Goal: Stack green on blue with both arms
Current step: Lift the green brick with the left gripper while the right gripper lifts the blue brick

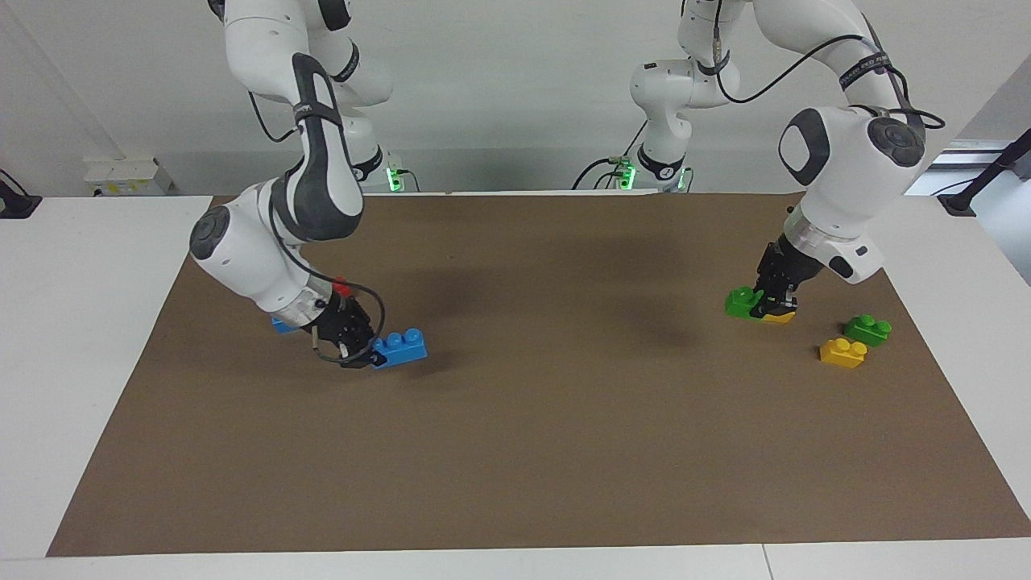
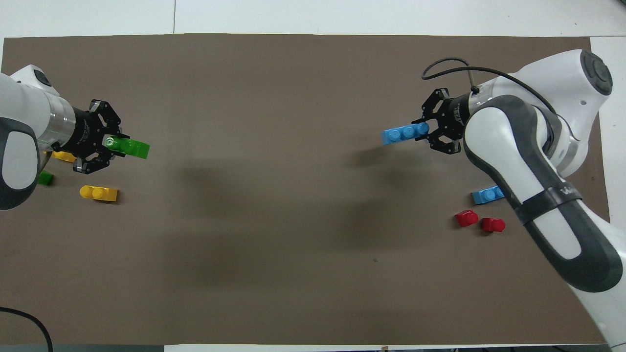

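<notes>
The small bright-green plastic two-stud brick (image 2: 133, 147) was clamped by one end in your left hand (image 2: 113, 143), up off the worktop (image 2: 381, 14) at about nine o'clock of the brown paper mat (image 2: 313, 274) as the overhead camera showed it. Its free end pointed toward three o'clock. The light-blue plastic three-stud brick (image 2: 405, 133) was clenched the same way in your right hand (image 2: 430, 132) near two o'clock. It was also raised, and its free end aimed at nine o'clock.

Both bricks looked light, rigid and smooth-sided, so you could squeeze them firmly without harm. An end grip gives leverage, though, so either one could have pivoted between the fingers when pressed. The blue brick already sat slightly tilted in the facing view. You had left two blue studs clear, which suited the green brick. Pressing straight down over those studs would have been safest.

A spare green brick (image 1: 867, 329) and a yellow brick (image 1: 842, 352) lay below at the left arm's end.
</notes>
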### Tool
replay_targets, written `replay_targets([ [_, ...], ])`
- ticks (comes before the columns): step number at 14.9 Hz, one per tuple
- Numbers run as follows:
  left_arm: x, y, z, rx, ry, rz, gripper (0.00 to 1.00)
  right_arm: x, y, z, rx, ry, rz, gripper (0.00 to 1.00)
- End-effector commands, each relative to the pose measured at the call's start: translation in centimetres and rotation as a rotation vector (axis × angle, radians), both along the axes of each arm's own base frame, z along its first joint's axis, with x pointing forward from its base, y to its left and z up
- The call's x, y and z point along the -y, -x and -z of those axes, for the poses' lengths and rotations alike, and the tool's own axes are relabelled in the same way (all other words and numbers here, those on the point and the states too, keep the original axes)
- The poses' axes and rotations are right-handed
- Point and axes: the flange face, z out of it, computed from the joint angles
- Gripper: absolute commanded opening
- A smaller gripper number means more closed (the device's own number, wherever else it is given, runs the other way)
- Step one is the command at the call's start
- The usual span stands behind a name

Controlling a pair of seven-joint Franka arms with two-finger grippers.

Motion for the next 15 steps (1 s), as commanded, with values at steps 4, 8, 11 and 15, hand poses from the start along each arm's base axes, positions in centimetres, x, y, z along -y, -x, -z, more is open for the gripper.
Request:
replay_targets([
  [4, 5.5, 3.3, -2.9, -0.043, 0.012, -0.145, 0.00, -10.3, 2.7, -2.7, -0.021, -0.028, 0.128, 0.00],
  [8, 9.9, 4.8, -2.9, -0.069, 0.007, -0.216, 0.00, -12.5, 3.4, -2.3, 0.002, -0.030, 0.149, 0.00],
  [11, 12.6, 5.8, -2.9, -0.078, 0.002, -0.262, 0.00, -12.3, 3.6, -2.0, 0.003, -0.028, 0.158, 0.00],
  [15, 14.7, 6.8, -2.8, -0.079, -0.002, -0.294, 0.00, -14.2, 4.7, -1.7, -0.016, -0.029, 0.171, 0.00],
])
